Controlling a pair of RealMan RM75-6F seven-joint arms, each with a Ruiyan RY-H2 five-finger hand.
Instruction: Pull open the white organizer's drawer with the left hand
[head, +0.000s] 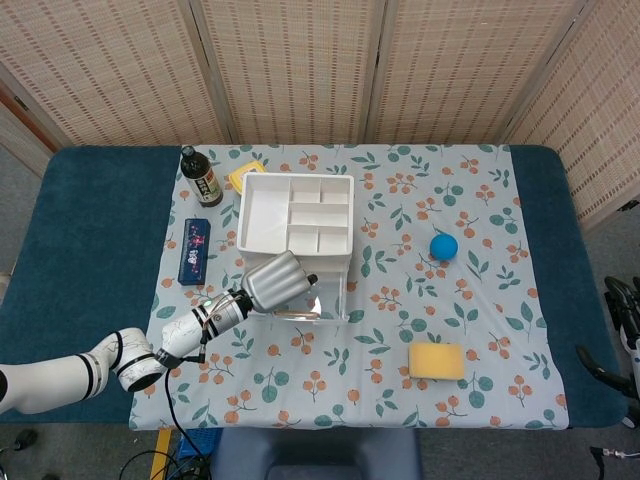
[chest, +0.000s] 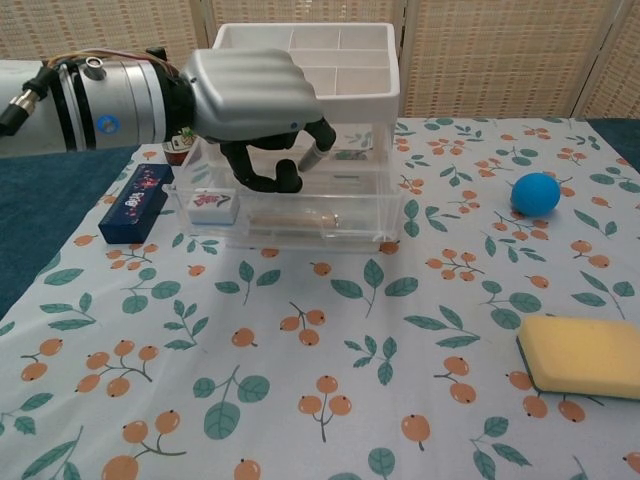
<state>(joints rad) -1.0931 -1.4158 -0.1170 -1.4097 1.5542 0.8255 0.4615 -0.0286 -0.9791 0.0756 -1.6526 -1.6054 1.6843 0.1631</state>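
The white organizer (head: 295, 213) (chest: 340, 60) stands at the middle left of the flowered cloth, with open compartments on top. Its clear drawer (head: 328, 300) (chest: 350, 215) is pulled out toward me. My left hand (head: 275, 282) (chest: 250, 95) hangs over the drawer's left part. The fingers (chest: 262, 172) curl above the drawer, clear of its rim. Inside the drawer lie a small white packet (chest: 212, 203) and a thin pale stick (chest: 300, 218). My right hand shows at the right edge of the head view.
A dark blue box (head: 195, 250) (chest: 135, 203) lies left of the organizer. A dark bottle (head: 201, 177) and a yellow item (head: 245, 173) stand behind it. A blue ball (head: 443, 246) (chest: 535, 193) and a yellow sponge (head: 436, 361) (chest: 585, 355) lie to the right.
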